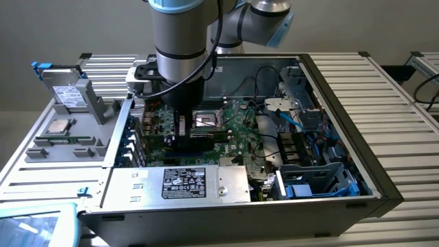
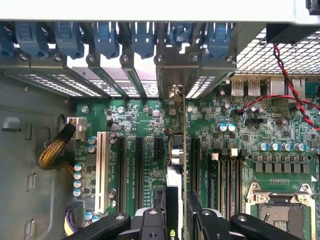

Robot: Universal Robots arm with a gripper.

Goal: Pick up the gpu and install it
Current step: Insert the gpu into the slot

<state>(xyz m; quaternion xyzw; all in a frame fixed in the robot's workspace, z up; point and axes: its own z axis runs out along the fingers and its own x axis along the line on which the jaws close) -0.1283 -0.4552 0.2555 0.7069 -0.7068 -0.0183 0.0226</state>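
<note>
gripper [image 2: 177, 222] is clamped on the gpu [image 2: 177, 150], card on edge over the motherboard [image 2: 145, 120] slots, 7 o'clock of the cpu socket [image 1: 205, 120] in the exterior view. i'd guess light, stiff, fragile: pinch the flat faces, not the components.

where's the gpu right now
In the wrist view the gpu stands edge-on in the gripper, over the motherboard between black expansion slots.

Soft even room light, computer case [image 1: 226, 221] interior in shade, washed-out glare on its rim [image 2: 150, 10] in wrist view
</note>
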